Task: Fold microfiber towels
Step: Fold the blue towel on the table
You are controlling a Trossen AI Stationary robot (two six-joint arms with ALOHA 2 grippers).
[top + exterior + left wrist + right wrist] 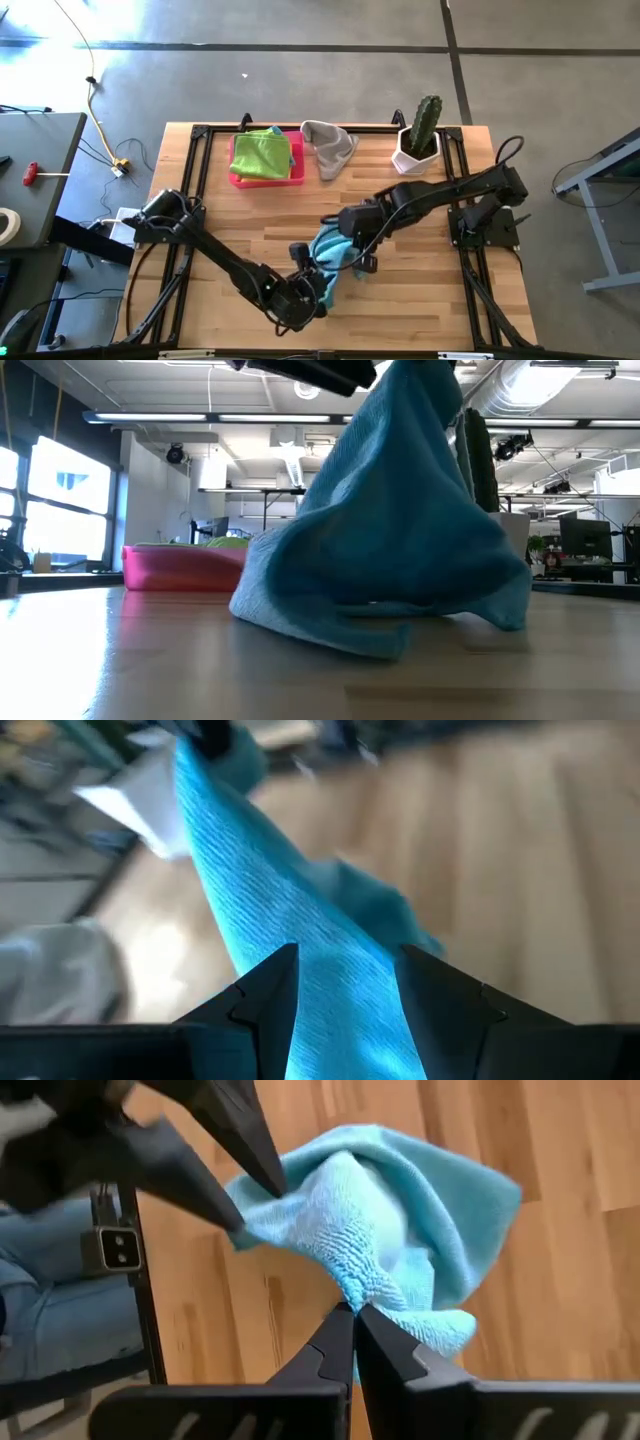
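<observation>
Towel work sits at the near middle of the wooden table (250, 225), where a light blue towel (333, 250) hangs bunched between both arms, its lower folds resting on the wood while its upper part is lifted. The right gripper (354, 1312) has its fingers pressed together on a gathered fold of that cloth, pinching it at the top of the bunch. The left gripper (345, 970), reaching in from the table's left side, has its fingers (270, 982) spread with a stretched band of the same blue cloth running between them; whether they press on the cloth or only straddle it, I cannot tell. In the low view the blue towel (400, 520) rises like a tent from the tabletop, its hem draped on the wood. At the far side of the table stands a pink tray (236, 178) with a green towel (266, 155) lying in it and a strip of yellow cloth (244, 142) showing at its near edge. Just beside the tray, on the bare wood, lies a crumpled grey towel (328, 145). Farther along the far edge, near the right corner, a cactus (426, 122) stands upright in a white pot (413, 158).
</observation>
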